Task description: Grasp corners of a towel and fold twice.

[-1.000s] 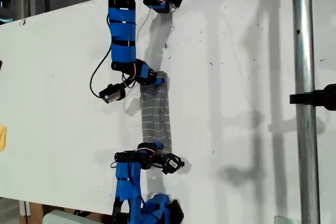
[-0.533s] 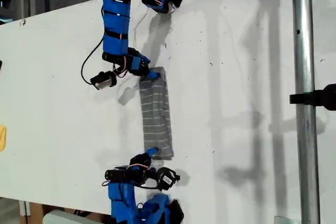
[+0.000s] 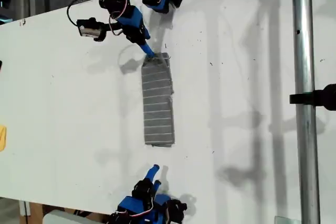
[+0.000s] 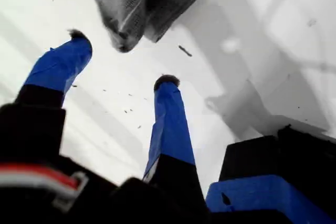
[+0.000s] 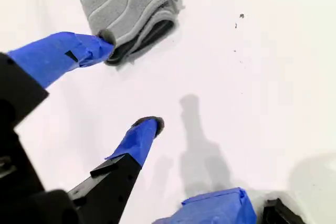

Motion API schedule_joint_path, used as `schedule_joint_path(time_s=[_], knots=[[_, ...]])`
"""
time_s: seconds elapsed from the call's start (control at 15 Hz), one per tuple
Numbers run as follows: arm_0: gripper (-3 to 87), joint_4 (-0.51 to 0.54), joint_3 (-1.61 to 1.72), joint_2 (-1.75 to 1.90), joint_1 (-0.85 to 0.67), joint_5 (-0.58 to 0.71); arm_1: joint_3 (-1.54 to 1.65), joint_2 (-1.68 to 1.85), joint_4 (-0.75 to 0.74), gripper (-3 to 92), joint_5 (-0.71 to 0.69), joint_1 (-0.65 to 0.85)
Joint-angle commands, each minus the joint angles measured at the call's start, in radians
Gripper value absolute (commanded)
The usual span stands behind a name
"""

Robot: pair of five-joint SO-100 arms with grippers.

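While the grey white-striped folded towel (image 3: 157, 100) lies on the white tabletop (image 3: 247, 103), my first claw (image 4: 122, 59) and my second claw (image 5: 128, 82) both gape apart, empty.

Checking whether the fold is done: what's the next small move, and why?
Probably back my first hand away from the grey white-striped towel. The towel lies on the white table as a narrow layered strip, and both hands are open and empty. My second hand is clear of its end, while the first hand hangs right at the other end.
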Motion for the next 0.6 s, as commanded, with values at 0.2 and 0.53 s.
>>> schedule_joint_path(time_s=[0.2, 0.53], knots=[[15.7, -0.179, 0.247, 0.476, 0.095, -0.026, 0.167, 0.558, 0.057, 32.3, 0.282, -0.091], [-2.5, -0.285, 0.416, 0.611, 0.153, 0.011, 0.259, 0.439, 0.048, 39.7, 0.463, -0.156]])
